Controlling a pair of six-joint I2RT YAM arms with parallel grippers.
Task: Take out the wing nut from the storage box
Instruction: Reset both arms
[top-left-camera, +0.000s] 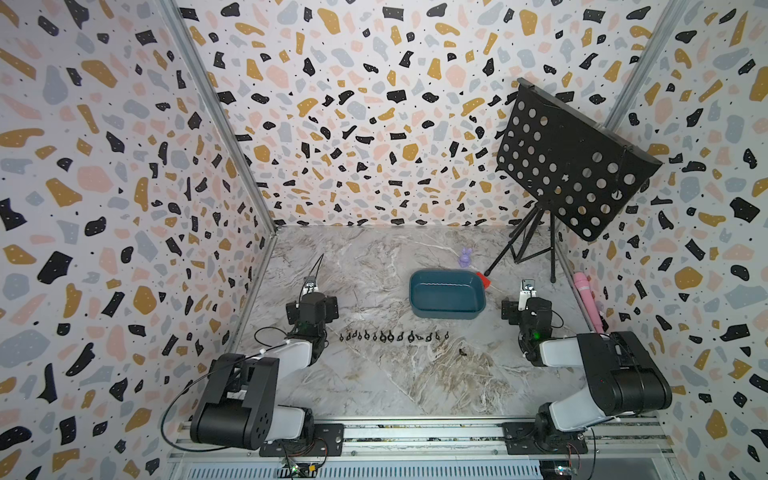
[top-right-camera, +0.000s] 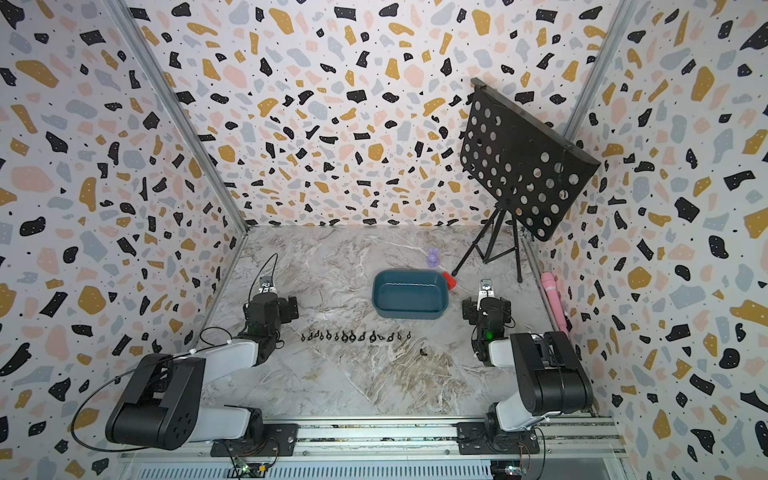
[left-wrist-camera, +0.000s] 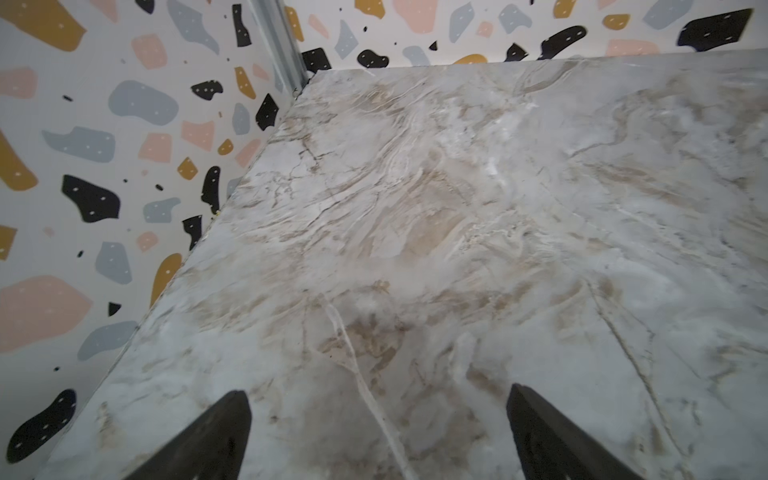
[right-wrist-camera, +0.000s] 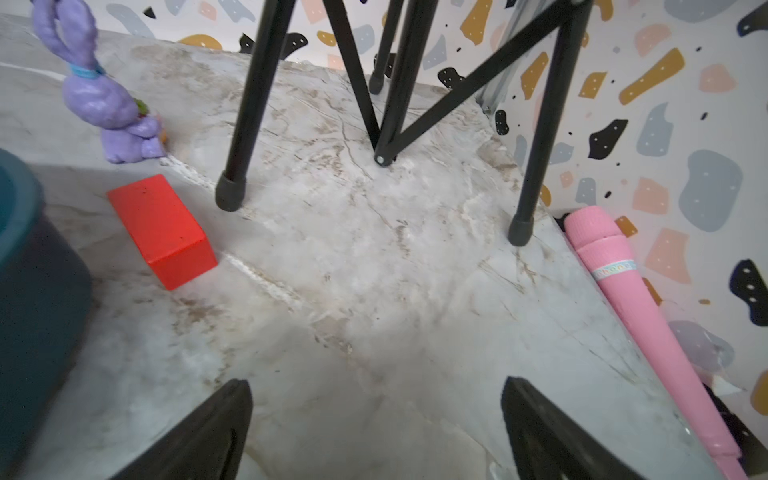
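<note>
Right wrist: storage box (right-wrist-camera: 33, 291) beside gripper (right-wrist-camera: 375, 382)

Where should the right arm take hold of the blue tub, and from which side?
Probably the rim of the storage box on its near long wall, coming down from above with one jaw inside and one outside. It sits open side up, looks too wide to span, and that wall has a strip of bare table in front, then a row of small dark pieces; the red block crowds the far right corner.

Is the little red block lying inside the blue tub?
No, the red block lies on the marble table, outside the blue storage box and beside its wall.
</note>
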